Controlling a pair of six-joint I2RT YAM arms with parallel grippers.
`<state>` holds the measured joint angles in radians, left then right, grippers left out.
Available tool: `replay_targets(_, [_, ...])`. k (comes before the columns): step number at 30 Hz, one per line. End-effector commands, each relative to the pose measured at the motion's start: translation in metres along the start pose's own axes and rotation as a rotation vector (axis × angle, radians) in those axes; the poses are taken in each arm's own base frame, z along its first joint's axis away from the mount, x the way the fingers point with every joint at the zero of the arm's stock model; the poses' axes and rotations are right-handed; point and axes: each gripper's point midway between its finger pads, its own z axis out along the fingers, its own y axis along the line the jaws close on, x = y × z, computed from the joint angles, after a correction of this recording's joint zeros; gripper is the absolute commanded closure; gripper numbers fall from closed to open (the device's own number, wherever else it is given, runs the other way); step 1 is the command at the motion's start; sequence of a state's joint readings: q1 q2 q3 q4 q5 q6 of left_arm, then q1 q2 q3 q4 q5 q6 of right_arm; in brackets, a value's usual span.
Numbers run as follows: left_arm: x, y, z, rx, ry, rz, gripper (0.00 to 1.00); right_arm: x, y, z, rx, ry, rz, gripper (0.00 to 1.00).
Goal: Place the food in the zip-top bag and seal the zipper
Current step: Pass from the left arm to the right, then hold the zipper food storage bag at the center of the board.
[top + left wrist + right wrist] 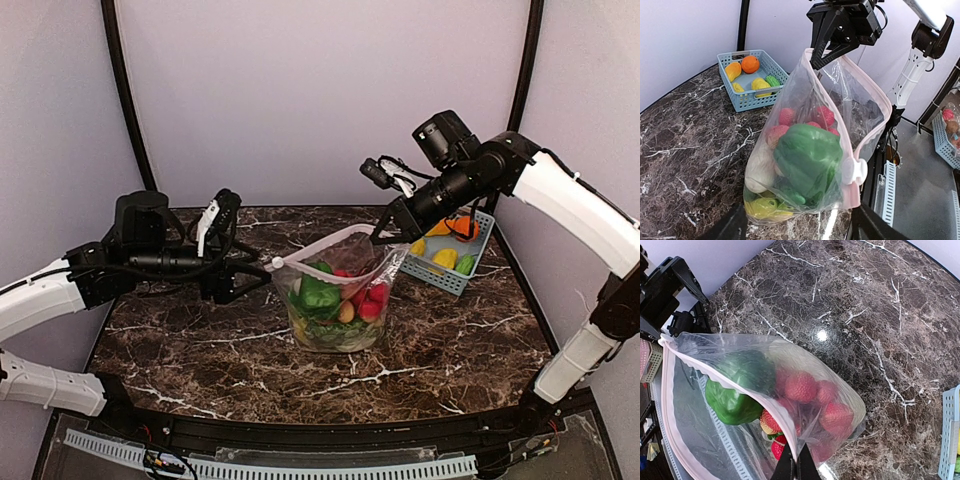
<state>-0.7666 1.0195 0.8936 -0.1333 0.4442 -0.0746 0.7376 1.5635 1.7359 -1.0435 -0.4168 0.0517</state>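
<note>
The clear zip-top bag (352,268) stands upright mid-table, its mouth open at the top. Inside it are a green vegetable (318,295), red fruits (372,297), a white piece (760,167) and yellow pieces (762,207). The pink zipper (879,97) is unsealed, with its white slider (855,171) at the bag's left corner. My right gripper (384,236) is shut on the bag's right top corner and holds it up; its wrist view (797,465) shows the fingers pinching the bag edge. My left gripper (252,278) is open beside the slider end, its jaws (797,227) wide on either side of the bag's top left corner.
A blue-grey slatted basket (452,281) at the back right holds orange, yellow and green toy pieces (751,64). Bare marble lies in front of and left of the bag. The table's right edge is near the bag in the left wrist view.
</note>
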Motion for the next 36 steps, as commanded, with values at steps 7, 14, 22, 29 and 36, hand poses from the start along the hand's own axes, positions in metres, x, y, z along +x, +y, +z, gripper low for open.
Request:
replay_targets(7, [-0.013, -0.016, 0.003, 0.106, -0.054, 0.008, 0.51, -0.012, 0.001, -0.001, -0.025, -0.041, 0.001, 1.0])
replay_targets(14, [-0.015, -0.02, 0.009, 0.142, -0.04, 0.014, 0.79, -0.011, 0.0, -0.002, -0.019, -0.04, 0.005, 1.0])
replay_targets(22, [-0.021, -0.022, 0.008, 0.158, -0.053, 0.02, 0.92, -0.008, -0.001, -0.001, -0.022, -0.029, 0.005, 1.0])
replay_targets(29, [-0.023, -0.028, 0.012, 0.2, -0.03, 0.014, 0.99, -0.008, -0.001, -0.002, -0.023, -0.025, 0.007, 1.0])
replay_targets(36, [-0.026, -0.017, 0.013, 0.13, -0.012, -0.01, 0.99, -0.022, 0.003, -0.013, -0.005, -0.074, -0.055, 0.5])
